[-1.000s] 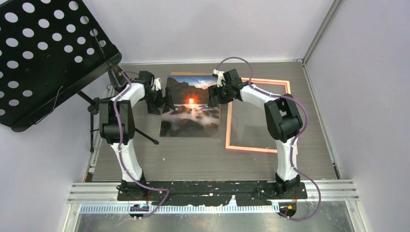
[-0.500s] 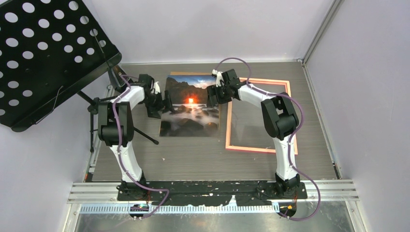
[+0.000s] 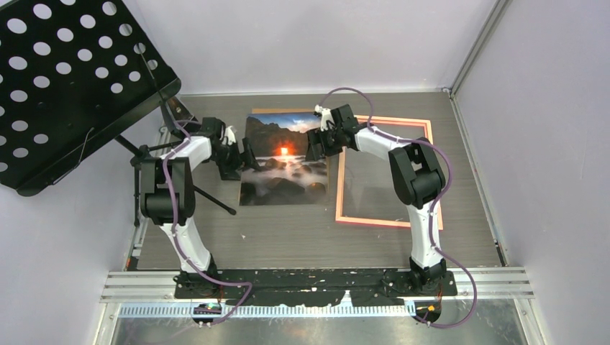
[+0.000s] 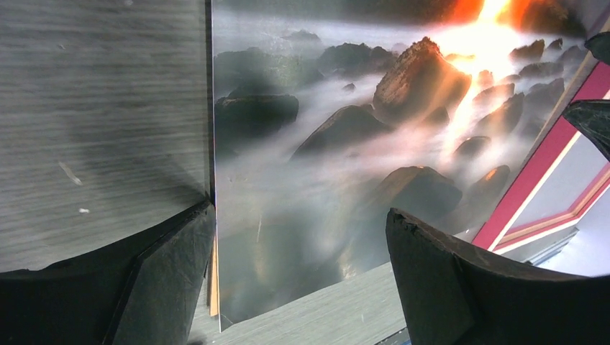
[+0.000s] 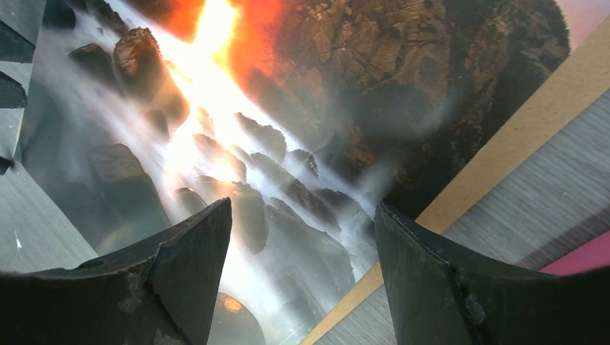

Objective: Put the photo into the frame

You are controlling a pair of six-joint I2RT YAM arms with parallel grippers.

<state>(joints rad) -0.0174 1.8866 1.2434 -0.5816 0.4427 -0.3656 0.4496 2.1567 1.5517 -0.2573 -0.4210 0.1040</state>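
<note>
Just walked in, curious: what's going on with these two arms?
Both arms work at the photo, which lies picture-up on a brown board, left of the frame. The left gripper is at its left edge, the right gripper at its right edge, both with jaws open. The photo is not yet in the frame.

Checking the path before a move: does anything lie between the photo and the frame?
Nothing visible does: the photo sits right beside the frame. Only the right gripper hangs over the photo's edge on that side.
</note>
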